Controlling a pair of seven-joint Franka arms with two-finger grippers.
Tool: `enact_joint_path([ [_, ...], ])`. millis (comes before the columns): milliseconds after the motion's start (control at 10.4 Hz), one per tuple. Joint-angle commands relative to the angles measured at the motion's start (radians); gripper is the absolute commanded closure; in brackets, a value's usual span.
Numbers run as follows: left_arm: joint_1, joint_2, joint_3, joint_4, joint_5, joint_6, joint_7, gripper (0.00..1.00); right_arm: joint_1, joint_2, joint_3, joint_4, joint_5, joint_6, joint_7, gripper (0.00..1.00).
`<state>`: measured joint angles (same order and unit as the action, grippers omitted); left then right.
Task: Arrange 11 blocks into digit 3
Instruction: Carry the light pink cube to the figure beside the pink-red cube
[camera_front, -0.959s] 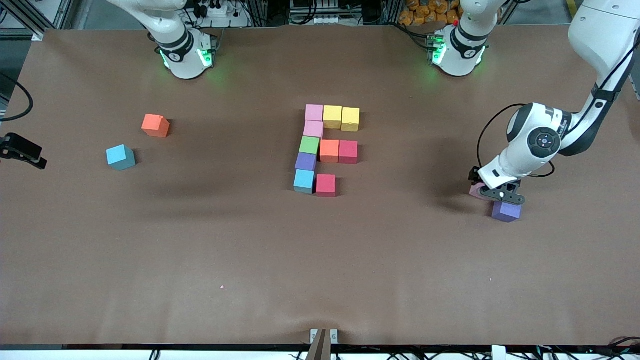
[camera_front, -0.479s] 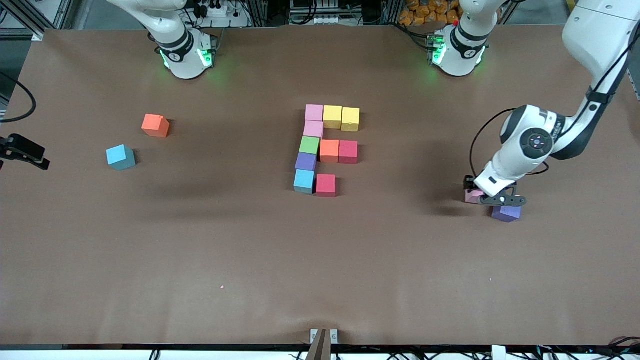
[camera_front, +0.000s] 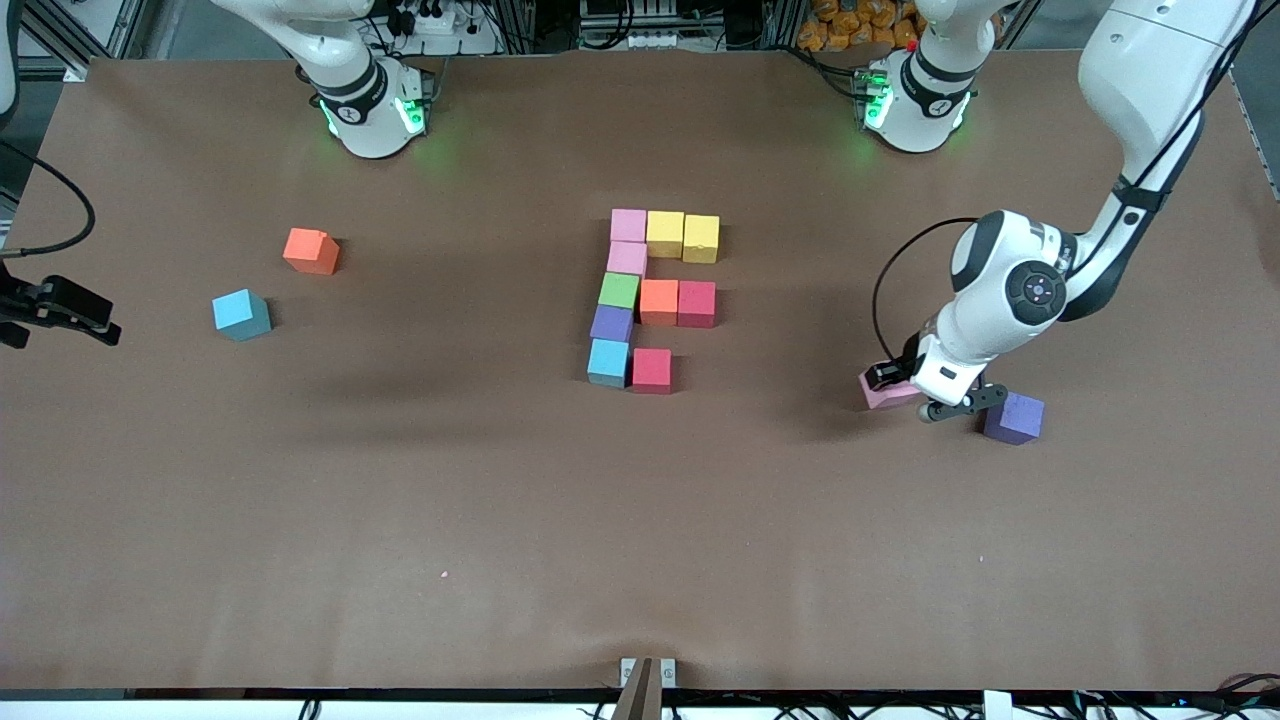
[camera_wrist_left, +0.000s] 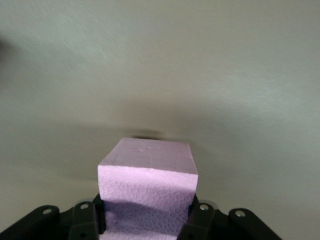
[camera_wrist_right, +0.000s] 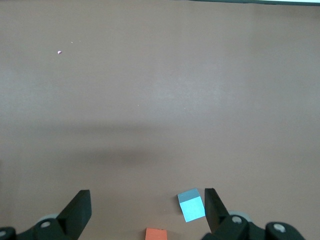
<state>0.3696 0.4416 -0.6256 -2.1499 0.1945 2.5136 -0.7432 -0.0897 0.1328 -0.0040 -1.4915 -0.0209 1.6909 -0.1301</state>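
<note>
Left gripper (camera_front: 905, 392) is clamped on a small matte pink foam cube (camera_front: 884, 390), carried over the brown table cover (camera_front: 500, 520) toward the middle of the table; in the left wrist view the pink cube (camera_wrist_left: 147, 187) sits square between the black fingers (camera_wrist_left: 84, 220), top face level, nothing else under it; a loose purple foam cube (camera_front: 1013, 417) sits on the table just beside the gripper, apart from the held one; the multicoloured block figure (camera_front: 655, 297) stands mid-table with ten cubes in: five-cube side and the two bars farther from the camera complete, nearest bar only cyan plus a red matte cube (camera_front: 651, 369); judged step: carry pink to the open slot beside that red cube, on the side toward the left arm's end; to do it well: lift enough to clear neighbours, keep cube faces parallel to the rows, descend straight, seat flush against red without shoving it, release only once it rests flat; risk is nudging the red cube and skewing the bar; right gripper (camera_wrist_right: 147, 210) waits with fingers apart over the right arm's end of the table, above a spare cyan foam cube (camera_wrist_right: 191, 205) and a spare orange foam cube (camera_wrist_right: 155, 233); brands/labels/writing: none readable on cubes, grippers or table.
</note>
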Motion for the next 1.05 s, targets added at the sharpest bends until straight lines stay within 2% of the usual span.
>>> enact_joint_path([
  [0,-0.114,0.031,0.007,0.063,-0.029,-0.01,-0.266,0.77,0.002,-0.008,0.002,0.022,-0.011,-0.067,-0.006,0.0],
  [96,-0.157,0.048,0.015,0.096,-0.029,-0.012,-0.388,0.77,0.016,-0.025,0.001,0.019,-0.019,-0.092,0.001,0.0],
  [192,-0.219,0.064,0.042,0.134,-0.03,-0.033,-0.51,0.77,-0.01,-0.086,-0.007,-0.002,-0.005,-0.099,-0.04,0.0],
  [288,-0.292,0.094,0.087,0.198,-0.03,-0.089,-0.633,0.77,-0.016,-0.103,-0.002,-0.028,-0.004,-0.1,-0.124,0.0],
  [383,-0.358,0.127,0.127,0.266,-0.032,-0.137,-0.754,0.77,-0.013,-0.114,0.001,-0.058,-0.005,-0.087,-0.122,0.0],
  [479,-0.412,0.153,0.157,0.316,-0.033,-0.156,-0.871,0.77,0.028,-0.108,0.016,-0.065,-0.019,-0.07,-0.043,0.0],
  [575,-0.461,0.176,0.179,0.353,-0.053,-0.156,-0.963,0.77,0.039,-0.114,0.018,-0.09,-0.017,-0.047,0.134,0.0],
  [671,-0.509,0.201,0.214,0.401,-0.096,-0.156,-1.034,0.77,0.039,-0.12,0.016,-0.099,-0.017,-0.048,0.153,0.0],
  [863,-0.582,0.232,0.254,0.453,-0.171,-0.156,-1.123,0.77,0.007,-0.14,0.009,-0.122,-0.016,-0.051,-0.051,0.0],
  [959,-0.604,0.238,0.274,0.467,-0.185,-0.156,-1.184,0.77,0.002,-0.14,0.01,-0.116,-0.014,-0.053,-0.069,0.0],
])
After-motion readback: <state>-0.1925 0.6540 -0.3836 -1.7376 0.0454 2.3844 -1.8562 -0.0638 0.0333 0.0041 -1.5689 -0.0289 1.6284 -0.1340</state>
